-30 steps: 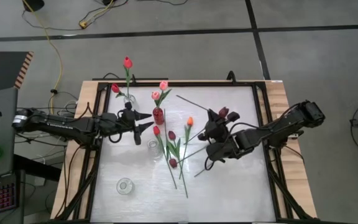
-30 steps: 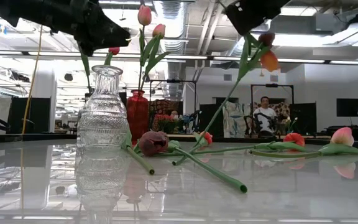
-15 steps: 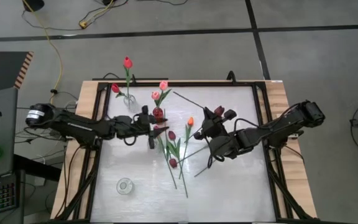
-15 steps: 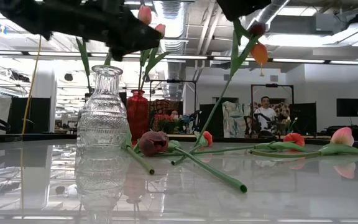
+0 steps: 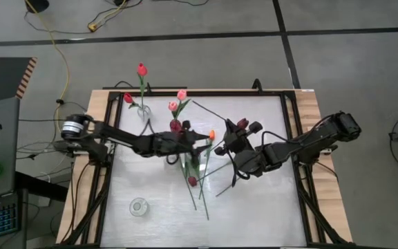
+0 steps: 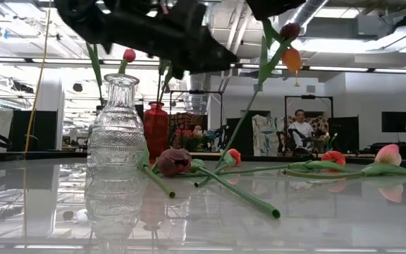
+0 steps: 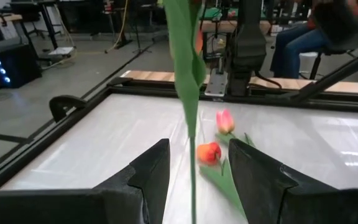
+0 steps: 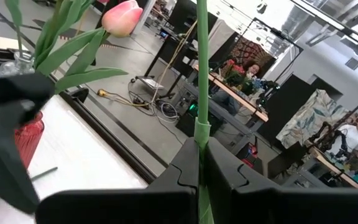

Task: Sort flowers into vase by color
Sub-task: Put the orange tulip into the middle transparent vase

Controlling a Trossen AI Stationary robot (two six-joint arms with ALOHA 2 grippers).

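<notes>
My right gripper (image 5: 221, 147) is shut on an orange tulip (image 6: 294, 60) above the table's middle. Its stem (image 6: 249, 116) slants down toward the flowers lying on the table (image 6: 173, 161). A maroon head (image 6: 291, 29) shows just above the orange one; whether it is in the same hold I cannot tell. My left gripper (image 7: 197, 155) is open, one finger on either side of that stem and its leaf (image 7: 188, 81), not touching. Pink tulips (image 5: 182, 95) stand in the red vase (image 5: 176, 126), and red ones (image 5: 141, 69) in a clear vase (image 5: 144, 109). My right gripper pinches the tulip's green stem (image 8: 202, 127) between its two shut fingers (image 8: 182, 168), below the head. The fingers come level from the table's right and lie across the stem. The stem stands slanted, head up. Whether its lower end touches the table I cannot tell.
An empty clear vase (image 5: 138, 206) stands near the front left, large in the low view (image 6: 116, 134). Loose tulips (image 5: 192, 181) lie across the table's middle. More heads (image 6: 388, 154) lie toward the right. People sit beyond the table (image 6: 300, 127).
My left gripper has moved toward the table's right edge and a little down, past the red vase to the held tulip's stem, staying open. The orange head has shifted slightly upward in the right gripper's hold.
</notes>
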